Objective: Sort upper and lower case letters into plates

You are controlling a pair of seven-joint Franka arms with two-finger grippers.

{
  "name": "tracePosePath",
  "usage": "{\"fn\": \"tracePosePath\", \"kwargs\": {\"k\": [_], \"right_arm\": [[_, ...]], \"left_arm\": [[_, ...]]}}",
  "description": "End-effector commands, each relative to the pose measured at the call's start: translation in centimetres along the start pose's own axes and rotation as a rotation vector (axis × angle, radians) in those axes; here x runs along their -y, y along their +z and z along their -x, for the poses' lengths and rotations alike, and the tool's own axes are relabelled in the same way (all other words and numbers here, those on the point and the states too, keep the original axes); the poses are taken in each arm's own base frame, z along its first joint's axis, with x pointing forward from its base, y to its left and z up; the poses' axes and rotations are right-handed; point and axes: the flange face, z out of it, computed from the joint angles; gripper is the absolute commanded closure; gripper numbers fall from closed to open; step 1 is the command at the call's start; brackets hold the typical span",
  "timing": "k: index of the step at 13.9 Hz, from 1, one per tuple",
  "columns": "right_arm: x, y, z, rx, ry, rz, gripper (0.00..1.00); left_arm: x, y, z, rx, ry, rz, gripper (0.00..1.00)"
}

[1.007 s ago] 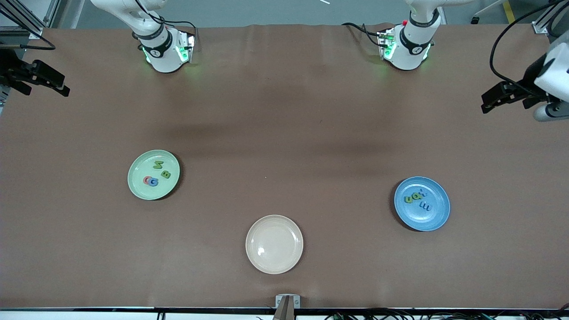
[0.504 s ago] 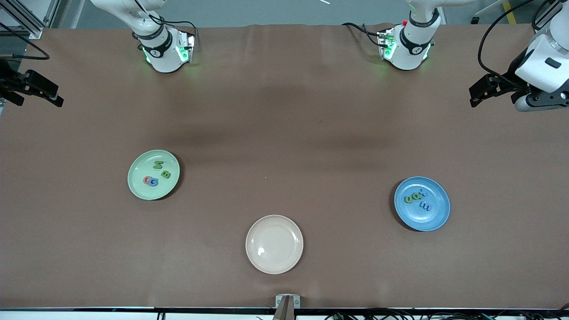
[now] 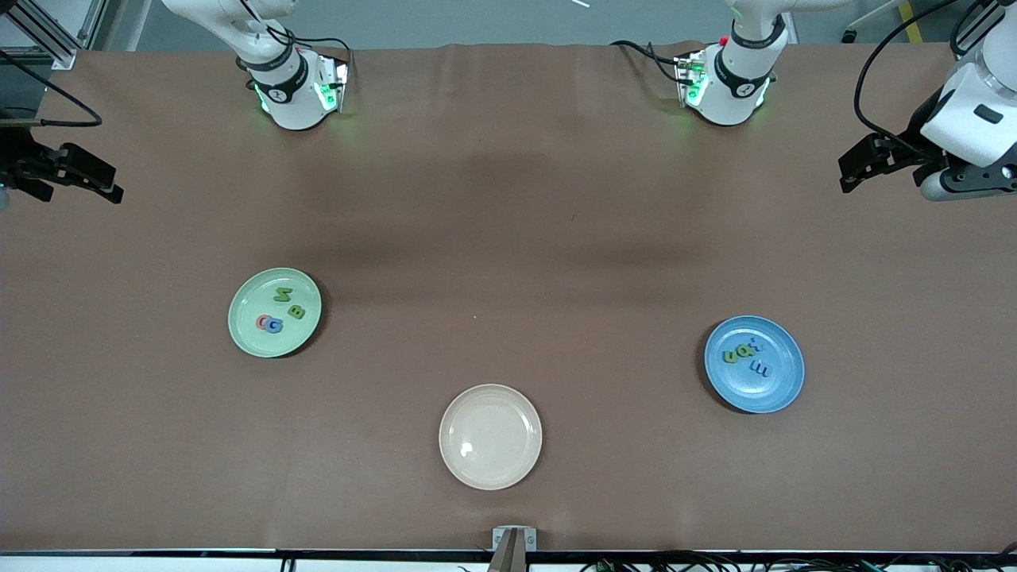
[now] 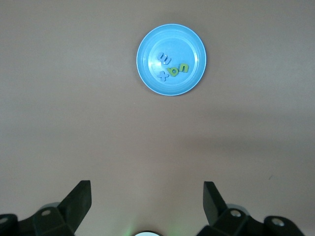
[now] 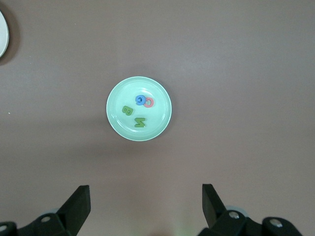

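While both arms wait, I see the left gripper (image 4: 147, 204) and right gripper (image 5: 145, 205) spread wide, holding nothing. Capitals fill the pale green plate (image 3: 248, 332); small letters fill the blue plate (image 3: 775, 389).

Brown-covered table under even overhead light

A plain brown cloth (image 3: 508, 238) spreads over the whole table, lightly creased along its edge by the bases, with soft broad shadows across its middle. Grey floor (image 3: 477, 20) shows above that edge, with a metal frame (image 3: 48, 32) at one corner. Cables (image 3: 715, 562) run along the nearest edge.

Even overhead light, soft shadows
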Motion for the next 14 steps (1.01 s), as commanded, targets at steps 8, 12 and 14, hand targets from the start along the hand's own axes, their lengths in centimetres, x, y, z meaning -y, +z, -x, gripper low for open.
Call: {"fn": "tracePosePath", "kwargs": {"k": [8, 12, 14], "right_arm": [[0.02, -0.75, 1.02, -0.031, -0.011, -0.003, 0.0], [-0.01, -0.76, 1.17, -0.031, -0.009, -0.008, 0.0], [0.02, -0.69, 1.12, -0.03, -0.008, -0.019, 0.0]], "left_arm": [[0.0, -0.34, -0.39, -0.004, 0.01, 0.019, 0.0], [0.04, -0.41, -0.4, -0.006, 0.013, 0.016, 0.0], [-0.12, -0.42, -0.37, -0.006, 0.014, 0.016, 0.0]]}}
